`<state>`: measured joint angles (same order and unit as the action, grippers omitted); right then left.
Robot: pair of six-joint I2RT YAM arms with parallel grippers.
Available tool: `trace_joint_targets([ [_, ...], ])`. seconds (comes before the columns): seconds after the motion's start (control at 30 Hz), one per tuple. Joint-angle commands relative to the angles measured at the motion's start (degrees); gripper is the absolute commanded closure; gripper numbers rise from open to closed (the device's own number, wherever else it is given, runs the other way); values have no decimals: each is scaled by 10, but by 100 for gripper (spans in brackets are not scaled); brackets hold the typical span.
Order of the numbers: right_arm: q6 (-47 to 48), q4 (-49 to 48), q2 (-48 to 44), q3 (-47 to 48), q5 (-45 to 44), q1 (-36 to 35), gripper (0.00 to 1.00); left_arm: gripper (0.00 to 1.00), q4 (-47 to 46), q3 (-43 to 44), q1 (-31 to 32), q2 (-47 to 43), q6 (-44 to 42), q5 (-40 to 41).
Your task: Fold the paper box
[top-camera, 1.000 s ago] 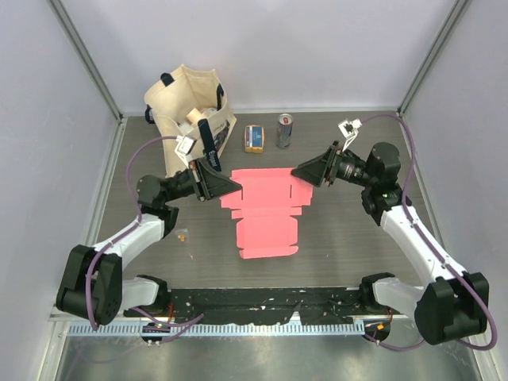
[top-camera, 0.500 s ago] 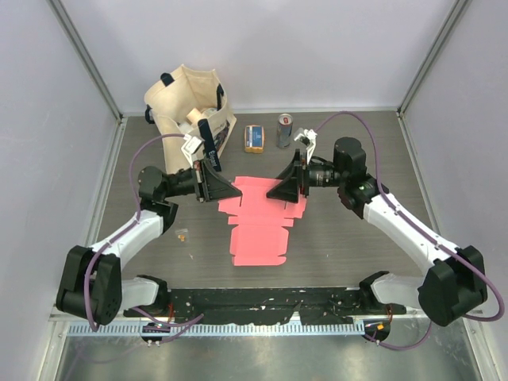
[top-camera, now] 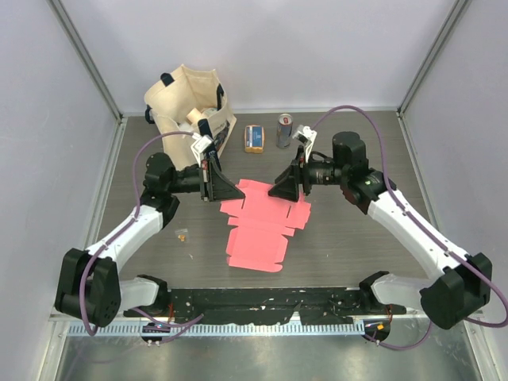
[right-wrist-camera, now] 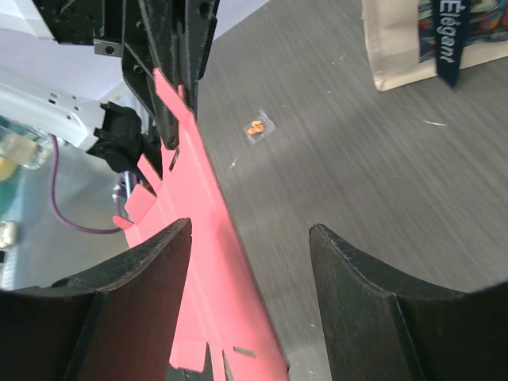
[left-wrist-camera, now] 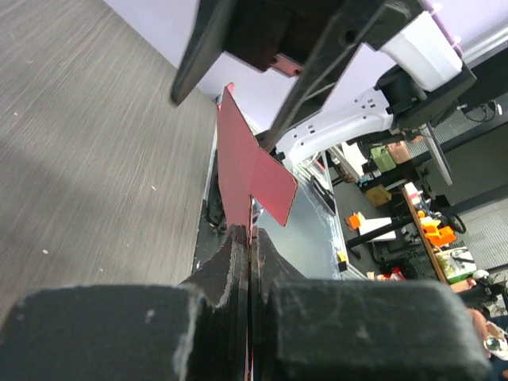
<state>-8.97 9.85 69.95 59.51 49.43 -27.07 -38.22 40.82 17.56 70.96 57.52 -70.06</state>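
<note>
- Paper box (top-camera: 255, 230) is an unfolded pinkish-red card sheet with flaps and tabs, held in the air over the middle of the table (top-camera: 357, 246) in the top view.
- Its 6 o'clock half hangs clear of the table; its 12 o'clock end sits between the two grippers.
- Left gripper (top-camera: 236, 194) comes in from 9 o'clock and is clamped on the sheet's 10 o'clock corner.
- The left wrist view shows its fingers (left-wrist-camera: 230, 262) pressed together, with the thin card (left-wrist-camera: 246, 171) sticking out from between them, edge-on.
- Right gripper (top-camera: 275, 192) reaches in from 3 o'clock, over the sheet's 1 o'clock part.
- Its jaws stand wide apart.
- In the right wrist view the pink sheet (right-wrist-camera: 206, 270) runs through the gap between its fingers (right-wrist-camera: 135, 302), nearer the left-hand one.
- Whether either finger touches the card cannot be told.
- A beige tote bag (top-camera: 178, 103) stands at 11 o'clock of the sheet, well apart from it.
- An orange-and-blue packet (top-camera: 254, 138) and a small can (top-camera: 284, 130) stand side by side at 12 o'clock.
- A tiny wrapped orange item (top-camera: 182, 234) lies on the table at 8 o'clock of the sheet, near the left forearm.
</note>
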Motion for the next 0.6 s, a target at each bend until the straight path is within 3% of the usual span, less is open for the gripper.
trace_joint_targets([
  [0.0,85,98,-42,49,-40,-4,33,100,118,31,3,-18,-91,5],
  [0.17,73,61,-19,43,66,-10,36,100,118,32,5,-13,-88,4],
  [0.57,28,-42,3,5,51,-13,38,100,118,29,34,-23,-90,-3],
])
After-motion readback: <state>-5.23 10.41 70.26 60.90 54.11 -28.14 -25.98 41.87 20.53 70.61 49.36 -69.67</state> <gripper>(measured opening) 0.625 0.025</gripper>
